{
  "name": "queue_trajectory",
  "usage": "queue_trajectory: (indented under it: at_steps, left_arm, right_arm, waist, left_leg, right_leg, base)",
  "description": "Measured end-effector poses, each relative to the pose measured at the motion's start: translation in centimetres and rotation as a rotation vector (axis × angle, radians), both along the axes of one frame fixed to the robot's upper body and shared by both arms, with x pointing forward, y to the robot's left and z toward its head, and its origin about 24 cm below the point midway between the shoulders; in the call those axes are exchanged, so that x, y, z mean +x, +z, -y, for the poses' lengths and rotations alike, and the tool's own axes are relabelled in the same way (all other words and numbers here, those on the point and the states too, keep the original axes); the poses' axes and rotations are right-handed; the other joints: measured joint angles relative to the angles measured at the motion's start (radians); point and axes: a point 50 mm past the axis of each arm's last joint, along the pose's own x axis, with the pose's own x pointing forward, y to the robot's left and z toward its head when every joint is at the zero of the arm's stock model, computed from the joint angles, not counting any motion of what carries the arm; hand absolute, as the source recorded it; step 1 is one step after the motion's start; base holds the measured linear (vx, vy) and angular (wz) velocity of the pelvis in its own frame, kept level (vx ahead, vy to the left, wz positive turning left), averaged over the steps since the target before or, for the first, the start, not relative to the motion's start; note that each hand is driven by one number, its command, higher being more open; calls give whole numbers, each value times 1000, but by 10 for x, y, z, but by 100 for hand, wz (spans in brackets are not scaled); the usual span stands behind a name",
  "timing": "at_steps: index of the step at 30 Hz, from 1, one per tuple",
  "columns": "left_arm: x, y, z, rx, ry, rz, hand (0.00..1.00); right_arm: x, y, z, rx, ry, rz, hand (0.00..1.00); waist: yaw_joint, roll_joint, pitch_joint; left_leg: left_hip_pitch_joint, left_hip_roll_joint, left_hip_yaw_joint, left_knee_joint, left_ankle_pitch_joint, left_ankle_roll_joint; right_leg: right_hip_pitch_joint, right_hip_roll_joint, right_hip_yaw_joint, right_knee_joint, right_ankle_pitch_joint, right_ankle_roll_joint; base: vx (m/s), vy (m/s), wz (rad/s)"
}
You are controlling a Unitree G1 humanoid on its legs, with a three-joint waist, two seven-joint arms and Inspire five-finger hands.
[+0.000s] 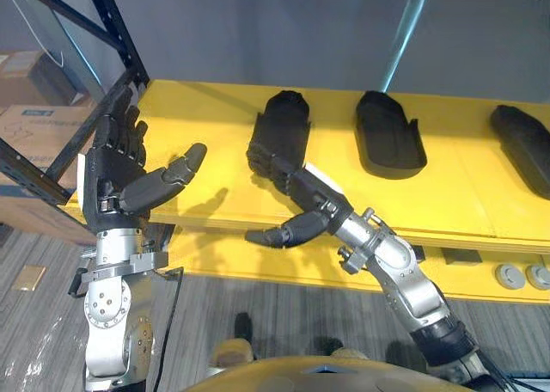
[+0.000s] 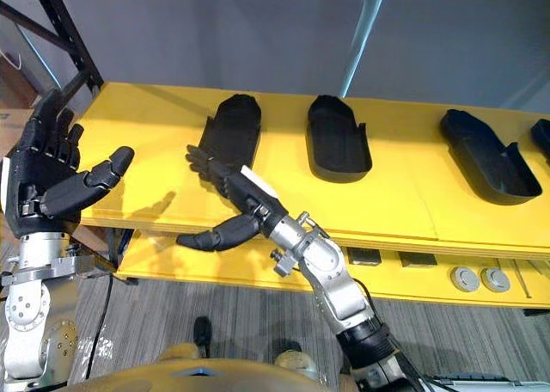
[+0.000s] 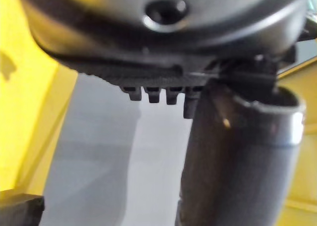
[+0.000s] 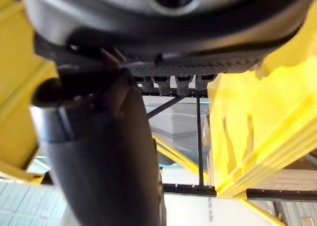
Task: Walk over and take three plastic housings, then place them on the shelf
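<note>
The yellow shelf (image 1: 206,134) carries three black plastic housings in a row along its back half, each lying lengthwise from front to back. The leftmost plastic housing (image 1: 284,121) lies a little left of the shelf's middle. The second plastic housing (image 1: 389,134) lies to its right with its hollow side up, and the third plastic housing (image 1: 524,147) lies near the right end. In the right eye view the tip of a further dark piece (image 2: 542,139) is cut off at the shelf's far right. The right hand (image 2: 245,190) reaches over the front edge with nothing in its grasp. Its open fingers (image 1: 262,164) are high above the board and only appear to meet the near end of the leftmost plastic housing, well clear of it. Its thumb (image 1: 284,233) is spread wide and is held well above the front edge. The left hand (image 1: 116,164) is raised beside the shelf's front left corner, palm turned inward. Its fingers are straight and its thumb sticks out toward the board, empty and clear of every housing. A black rack upright (image 1: 112,22) rises at the left end, with cardboard boxes (image 1: 34,117) beyond it. On a lower yellow board (image 2: 258,272) under the front edge lie two round grey discs (image 2: 479,278) and small dark blocks (image 2: 365,256).
</note>
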Motion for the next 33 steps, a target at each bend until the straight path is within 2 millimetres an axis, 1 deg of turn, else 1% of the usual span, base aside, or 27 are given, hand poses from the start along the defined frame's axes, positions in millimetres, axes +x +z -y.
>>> queue_trajectory:
  at_steps: [1,4,7,10,11,14,18,20,24,26,29,30,32,33]
  left_arm:
    - [1,1,1,-4,-10,5,100]
    - [1,1,2,-24,-23,9,100]
    - [5,6,4,-30,-33,37,100]
    - [15,14,13,-39,-78,86,100]
    - [17,17,14,-44,-78,95,100]
    - [16,16,14,-47,-72,94,100]
    - [17,15,14,-50,-71,87,100]
    - [18,14,15,-51,-72,80,100]
    - [18,12,18,-64,-77,75,100]
    - [17,11,18,-71,-76,73,100]
    - [17,10,18,-72,-79,70,100]
    - [17,10,18,-73,-78,69,100]
    - [16,8,18,-78,-78,61,100]
    - [16,7,18,-78,-78,56,100]
  right_arm:
    - [7,4,2,-16,-27,21,100]
    - [16,8,4,-24,-46,36,100]
    - [20,14,2,-19,-37,56,100]
    - [24,15,-2,-37,-8,54,100]
    - [26,20,-4,-39,4,73,100]
    - [26,20,-4,-43,9,73,100]
    - [27,19,-4,-52,-6,72,100]
    - [28,19,-3,-67,-33,82,100]
    - [29,24,1,-33,-97,120,100]
    - [30,30,5,-6,-123,156,100]
    - [28,48,13,37,-162,242,100]
    - [27,52,14,44,-163,259,100]
    - [20,68,13,73,-152,341,100]
    - [17,72,12,81,-145,364,100]
  waist:
    - [4,2,23]
    - [6,0,47]
    - [5,3,64]
    - [3,6,95]
    - [0,9,108]
    - [-8,11,115]
    - [-8,11,129]
    - [-6,11,129]
    - [-4,11,129]
    - [-4,11,129]
    - [-5,11,129]
    - [-6,11,129]
    - [-14,11,129]
    - [-17,11,129]
  left_leg:
    - [-3,1,-1,0,5,-4]
    - [-5,0,-3,0,6,-4]
    - [-24,0,-2,1,12,3]
    - [-27,-4,8,1,13,3]
    - [-28,-3,12,1,13,3]
    - [-27,-2,10,1,13,3]
    - [-24,-2,10,1,13,2]
    - [-22,-2,11,1,12,1]
    - [-22,-2,10,1,10,-2]
    - [-21,-2,10,1,10,-2]
    - [-15,-2,11,1,10,-2]
    - [-12,-2,11,1,10,-2]
    - [-7,-2,12,1,9,-3]
    - [-6,-1,12,1,9,-3]
  right_leg:
    - [-5,0,0,7,-1,-2]
    - [-7,-1,0,11,-2,-5]
    - [-39,-5,3,35,-9,-7]
    - [-63,-15,21,66,-18,-5]
    - [-74,-15,28,77,-21,-7]
    - [-74,-15,28,82,-28,-7]
    - [-75,-18,28,95,-33,-6]
    - [-75,-18,28,96,-33,-6]
    - [-74,-19,28,96,-33,-6]
    - [-73,-18,28,96,-33,-6]
    - [-67,-18,29,96,-33,-6]
    - [-65,-18,29,95,-33,-6]
    - [-59,-17,29,93,-34,-5]
    - [-58,-17,29,93,-34,-6]
  base:
    - [0,0,0]
    - [3,-8,3]
    - [0,0,0]
    - [6,-8,-9]
    - [0,-28,-17]
    - [-8,-23,-2]
    - [0,0,0]
    - [0,0,0]
    - [0,0,0]
    - [0,0,0]
    - [0,0,0]
    - [0,0,0]
    - [0,0,0]
    - [4,-17,-5]
